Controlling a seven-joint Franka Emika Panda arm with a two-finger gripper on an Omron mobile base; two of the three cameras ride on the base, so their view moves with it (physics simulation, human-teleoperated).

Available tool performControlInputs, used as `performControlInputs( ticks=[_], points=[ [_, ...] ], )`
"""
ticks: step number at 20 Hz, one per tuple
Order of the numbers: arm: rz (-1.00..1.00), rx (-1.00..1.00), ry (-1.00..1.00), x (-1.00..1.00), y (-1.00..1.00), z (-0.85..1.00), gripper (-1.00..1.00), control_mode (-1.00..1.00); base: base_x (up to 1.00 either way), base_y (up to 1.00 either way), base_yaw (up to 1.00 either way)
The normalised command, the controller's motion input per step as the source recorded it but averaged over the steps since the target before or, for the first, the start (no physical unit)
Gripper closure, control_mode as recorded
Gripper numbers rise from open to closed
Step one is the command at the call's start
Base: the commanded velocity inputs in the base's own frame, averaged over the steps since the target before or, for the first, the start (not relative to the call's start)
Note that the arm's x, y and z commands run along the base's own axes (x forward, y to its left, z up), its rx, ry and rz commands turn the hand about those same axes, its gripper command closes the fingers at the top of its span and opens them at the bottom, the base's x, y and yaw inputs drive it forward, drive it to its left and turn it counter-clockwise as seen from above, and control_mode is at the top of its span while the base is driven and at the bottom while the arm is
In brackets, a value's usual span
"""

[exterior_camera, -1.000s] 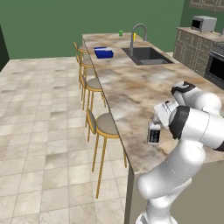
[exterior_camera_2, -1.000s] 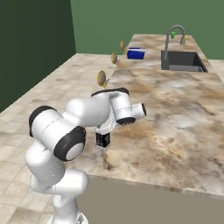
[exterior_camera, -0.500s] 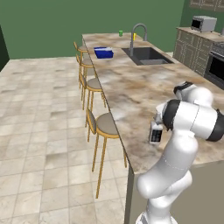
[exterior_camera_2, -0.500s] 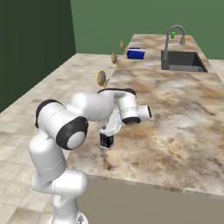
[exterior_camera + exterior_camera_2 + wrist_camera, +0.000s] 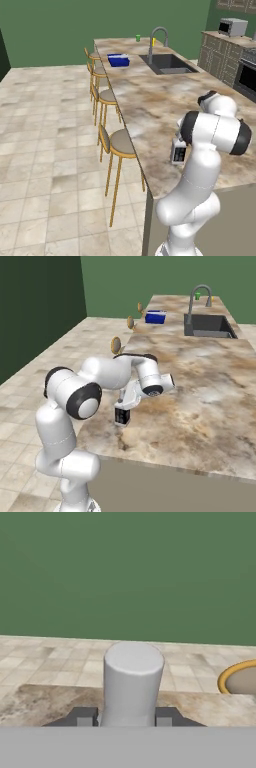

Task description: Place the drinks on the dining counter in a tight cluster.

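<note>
In the left base view, the arm's elbow is almost where it was a second ago, and the hand (image 5: 179, 145) still holds the small dark white-labelled bottle (image 5: 178, 152) low, so that its base now looks to be at or just above the counter (image 5: 150, 100) near the stool-side edge, right of centre in the frame; I judge this to be the set-down of one drink, with the release still to come. In the right base view, the hand (image 5: 125, 404) sits left of centre, closed around the bottle (image 5: 122, 416), which hangs upright directly beneath it, its foot close to the marbled top (image 5: 200, 386) near the front left edge; no other drink stands beside it here, so the cluster looks barely begun. In the hand view, the bottle's pale cap (image 5: 133, 679) rises at bottom centre, pinched between the two dark fingertips (image 5: 82, 716), with a stool seat (image 5: 240, 679) at the right edge.
</note>
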Motion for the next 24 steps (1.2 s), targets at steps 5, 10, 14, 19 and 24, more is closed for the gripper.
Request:
performControlInputs(
  ticks=[5, 10, 14, 19, 24],
  points=[
    [0.00, 0.00, 0.00, 0.00, 0.00, 0.00, 1.00, -1.00, 0.00, 0.00, 0.00],
    [0.00, 0.00, 0.00, 0.00, 0.00, 0.00, -1.00, -1.00, 0.00, 0.00, 0.00],
    [0.00, 0.00, 0.00, 0.00, 0.00, 0.00, -1.00, -1.00, 0.00, 0.00, 0.00],
    [0.00, 0.00, -0.01, 0.00, 0.00, 0.00, -1.00, -1.00, 0.00, 0.00, 0.00],
    [0.00, 0.00, -0.04, -0.07, 0.00, 0.03, -1.00, -1.00, 0.00, 0.00, 0.00]
  ],
)
